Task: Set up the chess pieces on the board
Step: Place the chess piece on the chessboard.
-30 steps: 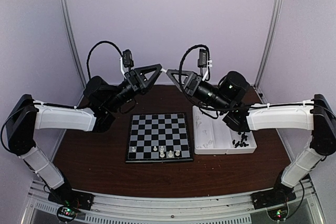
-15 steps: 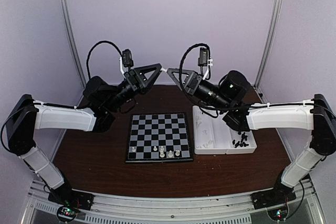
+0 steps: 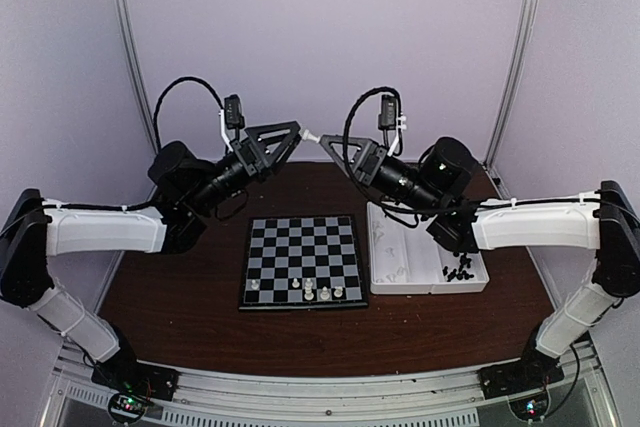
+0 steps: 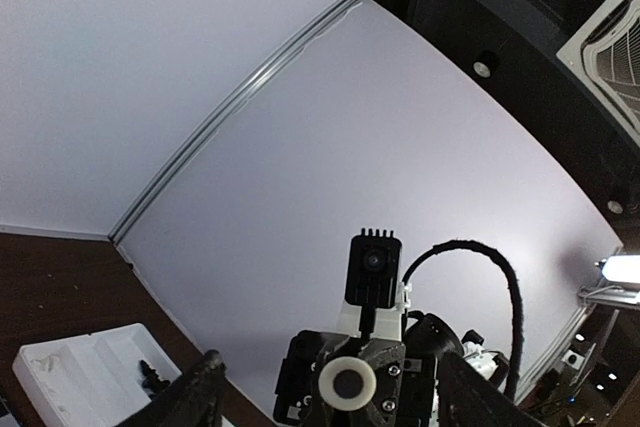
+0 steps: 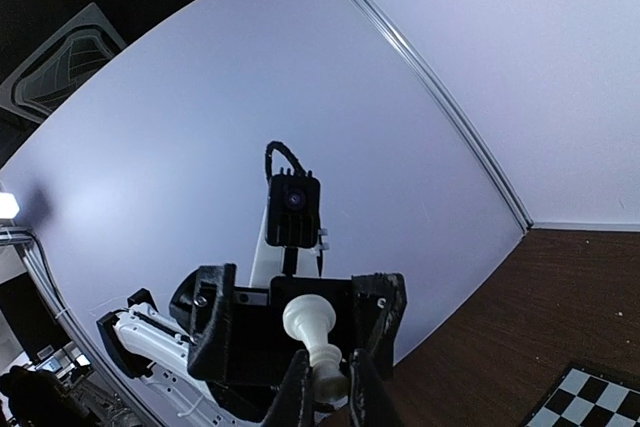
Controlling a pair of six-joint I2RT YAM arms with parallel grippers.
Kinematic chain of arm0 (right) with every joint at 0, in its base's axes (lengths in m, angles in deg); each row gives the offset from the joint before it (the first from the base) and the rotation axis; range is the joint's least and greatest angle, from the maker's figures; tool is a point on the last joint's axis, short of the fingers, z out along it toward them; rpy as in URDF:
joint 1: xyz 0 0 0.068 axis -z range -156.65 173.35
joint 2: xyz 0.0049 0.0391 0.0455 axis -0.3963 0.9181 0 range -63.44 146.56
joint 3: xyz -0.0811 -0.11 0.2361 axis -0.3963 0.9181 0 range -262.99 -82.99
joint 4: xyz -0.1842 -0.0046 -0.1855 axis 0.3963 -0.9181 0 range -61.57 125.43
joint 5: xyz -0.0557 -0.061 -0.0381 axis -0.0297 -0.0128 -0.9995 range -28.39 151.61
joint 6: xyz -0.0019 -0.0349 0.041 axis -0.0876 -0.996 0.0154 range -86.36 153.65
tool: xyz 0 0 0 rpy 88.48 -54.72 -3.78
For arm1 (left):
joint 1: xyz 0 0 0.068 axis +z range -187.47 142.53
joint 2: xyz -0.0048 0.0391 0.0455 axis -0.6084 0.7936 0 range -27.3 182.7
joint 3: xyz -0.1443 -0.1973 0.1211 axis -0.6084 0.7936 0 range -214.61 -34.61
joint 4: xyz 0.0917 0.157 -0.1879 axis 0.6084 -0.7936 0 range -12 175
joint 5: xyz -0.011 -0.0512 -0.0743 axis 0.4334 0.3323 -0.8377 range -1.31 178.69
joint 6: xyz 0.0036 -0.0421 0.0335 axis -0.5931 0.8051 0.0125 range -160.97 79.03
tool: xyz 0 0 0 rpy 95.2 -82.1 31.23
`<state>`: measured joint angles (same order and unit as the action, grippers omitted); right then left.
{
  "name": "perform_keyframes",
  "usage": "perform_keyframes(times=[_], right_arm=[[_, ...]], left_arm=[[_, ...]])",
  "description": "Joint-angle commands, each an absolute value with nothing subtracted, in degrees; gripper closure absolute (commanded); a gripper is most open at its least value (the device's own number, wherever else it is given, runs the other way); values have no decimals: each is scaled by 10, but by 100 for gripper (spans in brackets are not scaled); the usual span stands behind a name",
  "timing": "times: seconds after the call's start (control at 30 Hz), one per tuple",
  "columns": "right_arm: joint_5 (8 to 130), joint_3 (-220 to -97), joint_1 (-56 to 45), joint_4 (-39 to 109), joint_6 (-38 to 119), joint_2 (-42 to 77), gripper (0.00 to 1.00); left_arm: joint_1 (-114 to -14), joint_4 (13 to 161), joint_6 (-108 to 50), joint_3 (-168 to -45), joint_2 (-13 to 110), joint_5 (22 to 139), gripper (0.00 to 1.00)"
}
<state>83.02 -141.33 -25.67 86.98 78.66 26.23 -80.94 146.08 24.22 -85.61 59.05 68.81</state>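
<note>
The white piece (image 5: 315,342) hangs in mid-air beyond the board's (image 3: 300,247) 12 o'clock edge, clenched in your right claw (image 3: 327,144). Your left claw (image 3: 292,131) gapes released. Clear it away, then lower the piece upright.

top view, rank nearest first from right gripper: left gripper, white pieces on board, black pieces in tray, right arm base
From the right gripper, gripping one white piece:
1. left gripper, just left, tip to tip.
2. row of white pieces on the board's near edge and black pieces in the tray's right compartment: too close to call.
3. right arm base, near right corner.
</note>
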Motion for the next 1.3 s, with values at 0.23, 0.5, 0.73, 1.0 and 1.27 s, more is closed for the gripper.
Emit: perform_keyframes(times=[0.23, 0.5, 0.73, 1.0, 1.27], right_arm=[[849, -1395, -252, 550, 670, 172, 100], [813, -1632, -301, 9, 418, 231, 100], [721, -1789, -350, -181, 312, 321, 98], [695, -1895, -388, -231, 287, 418, 99], [693, -1963, -403, -244, 288, 498, 99]], left_arm=[[-759, 1125, 37, -822, 398, 763, 19], [-757, 936, -96, -832, 324, 864, 15], [-756, 824, -122, -855, 310, 962, 15], [-755, 724, -115, -859, 297, 1084, 8], [-725, 687, -95, -844, 289, 1106, 5]])
